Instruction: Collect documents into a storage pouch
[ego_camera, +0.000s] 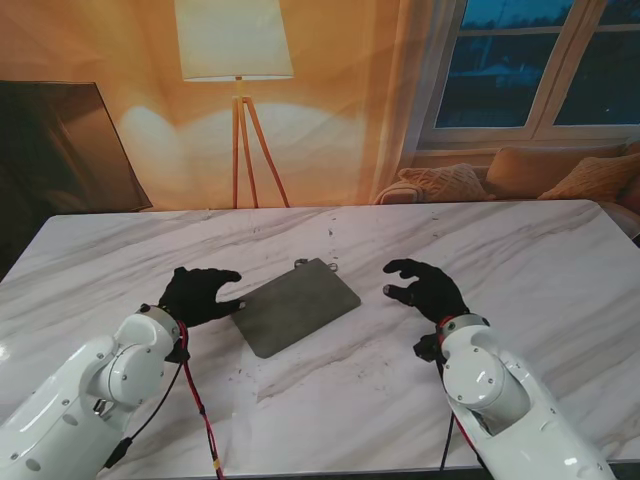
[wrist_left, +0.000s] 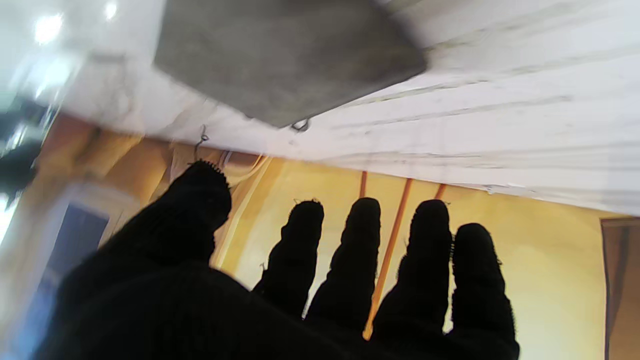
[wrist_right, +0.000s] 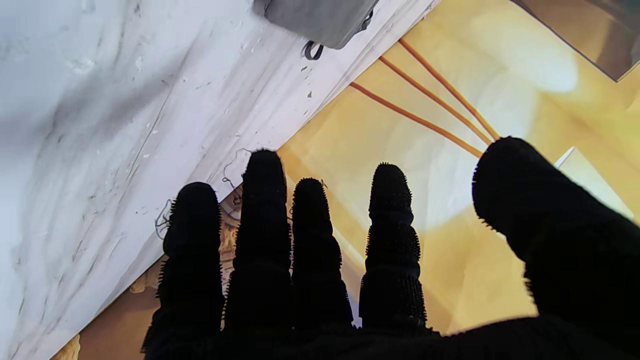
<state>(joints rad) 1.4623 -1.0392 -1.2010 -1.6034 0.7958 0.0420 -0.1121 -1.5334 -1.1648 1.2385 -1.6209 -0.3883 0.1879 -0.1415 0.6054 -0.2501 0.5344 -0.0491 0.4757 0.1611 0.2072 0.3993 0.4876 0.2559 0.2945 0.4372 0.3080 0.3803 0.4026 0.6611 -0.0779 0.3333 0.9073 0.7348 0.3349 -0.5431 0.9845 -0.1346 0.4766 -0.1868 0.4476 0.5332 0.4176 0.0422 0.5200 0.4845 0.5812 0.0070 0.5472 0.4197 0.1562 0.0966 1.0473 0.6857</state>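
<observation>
A flat grey storage pouch (ego_camera: 299, 305) lies on the white marble table (ego_camera: 520, 260) between my two hands, turned at an angle, with a small zipper pull at its far corner. My left hand (ego_camera: 198, 295), in a black glove, hovers just left of the pouch with its thumb near the pouch's edge; its fingers are spread and hold nothing. My right hand (ego_camera: 427, 287) hovers to the right of the pouch, apart from it, fingers spread and curled a little. The pouch (wrist_left: 280, 55) also shows in the left wrist view, and its corner (wrist_right: 320, 17) in the right wrist view. No documents can be made out.
Beyond the table's far edge stand a floor lamp (ego_camera: 236, 60) on a wooden tripod, a sofa with cushions (ego_camera: 540, 175) under a window, and a dark screen (ego_camera: 55, 145) at the left. A red cable (ego_camera: 200, 410) runs along my left arm.
</observation>
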